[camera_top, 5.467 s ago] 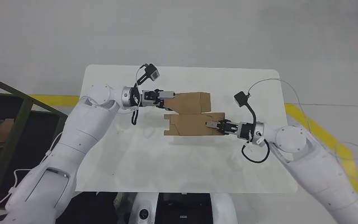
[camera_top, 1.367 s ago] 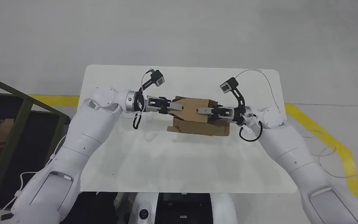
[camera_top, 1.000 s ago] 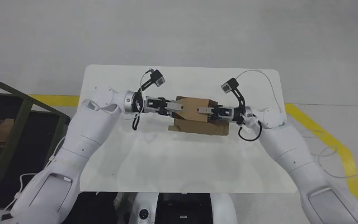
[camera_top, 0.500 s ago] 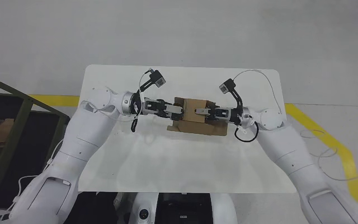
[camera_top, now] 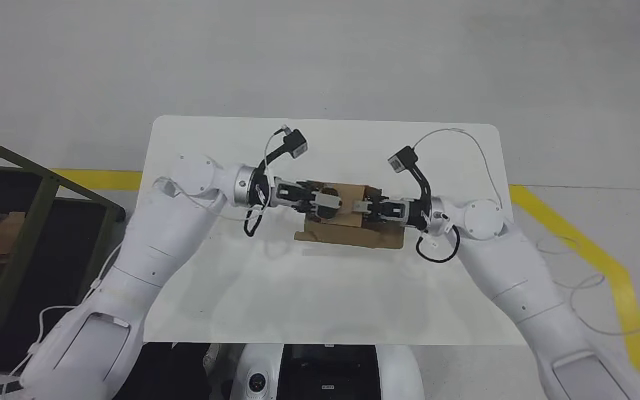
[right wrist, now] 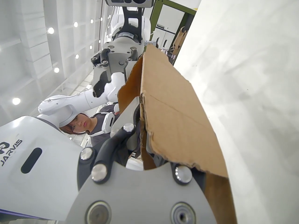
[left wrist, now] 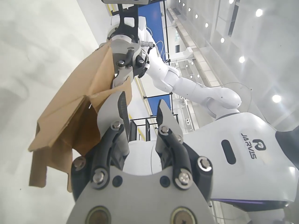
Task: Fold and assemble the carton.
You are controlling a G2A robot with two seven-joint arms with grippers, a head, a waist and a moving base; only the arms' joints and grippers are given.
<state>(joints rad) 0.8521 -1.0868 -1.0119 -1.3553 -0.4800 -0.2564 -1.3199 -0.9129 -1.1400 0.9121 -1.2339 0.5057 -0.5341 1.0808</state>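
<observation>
Left gripper (left wrist: 140,101): sat over the middle of the table, at the carton's left end. Its jaws stood apart with nothing between them, and the outer side of one finger (left wrist: 121,104) lay just beside a brown flap
Carton (right wrist: 168,108): plain brown cardboard, only partly opened, above the centre of the table between the two grippers. It was held well above the white surface while its panels rose at an angle along their creases. Its torn-looking edges and loose flaps pointed towards both wrists
Right gripper (left wrist: 119,81): at the carton's right end, facing the left gripper closely across the cardboard. Its jaws were clamped on the edge of a raised flap, with one finger showing on the near side of the panel and the other hidden behind it
Table (camera_top: 210,280): white with rounded corners, with the carton held in the air above its middle
</observation>
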